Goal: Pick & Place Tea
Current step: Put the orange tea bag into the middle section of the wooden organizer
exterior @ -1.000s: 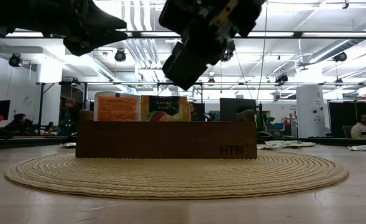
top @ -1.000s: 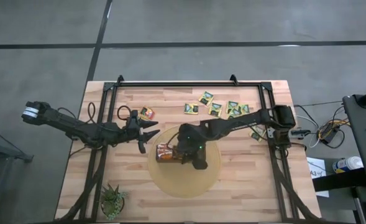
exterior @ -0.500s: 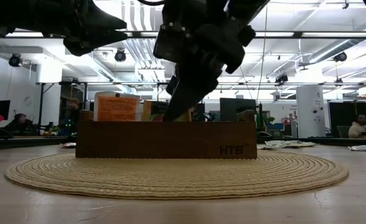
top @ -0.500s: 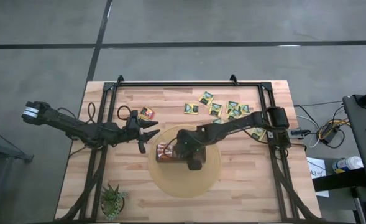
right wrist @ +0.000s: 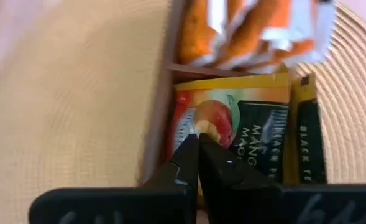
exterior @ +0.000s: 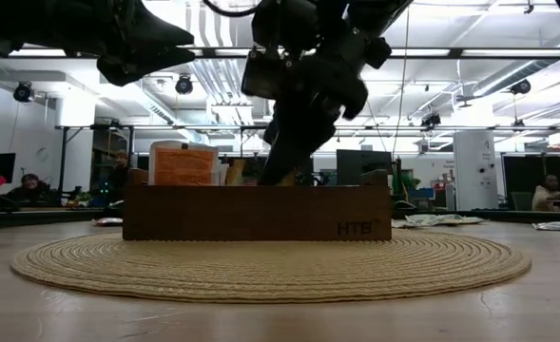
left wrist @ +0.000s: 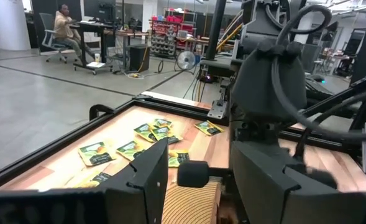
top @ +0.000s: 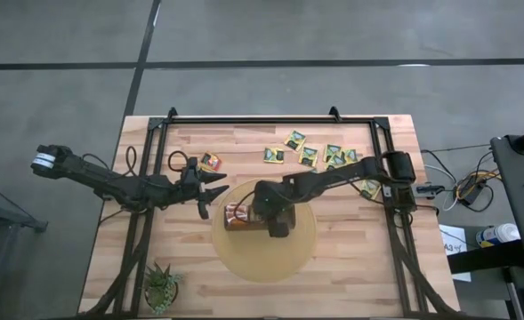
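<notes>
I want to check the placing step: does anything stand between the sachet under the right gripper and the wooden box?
Nothing visible does. The right gripper is shut and empty, its fingertips against the mango sachet already inside the wooden box, beside the orange sachets. The left gripper waits beside the mat.

The high view is looking straight down on the whole table (top: 350, 258); the low view is sitting at tabletop level, facing the wooden box (exterior: 257, 212) at frame centre; each wrist view is looking close past its own fingers; the high and low views are sharing the round woven mat (top: 263, 263).
</notes>
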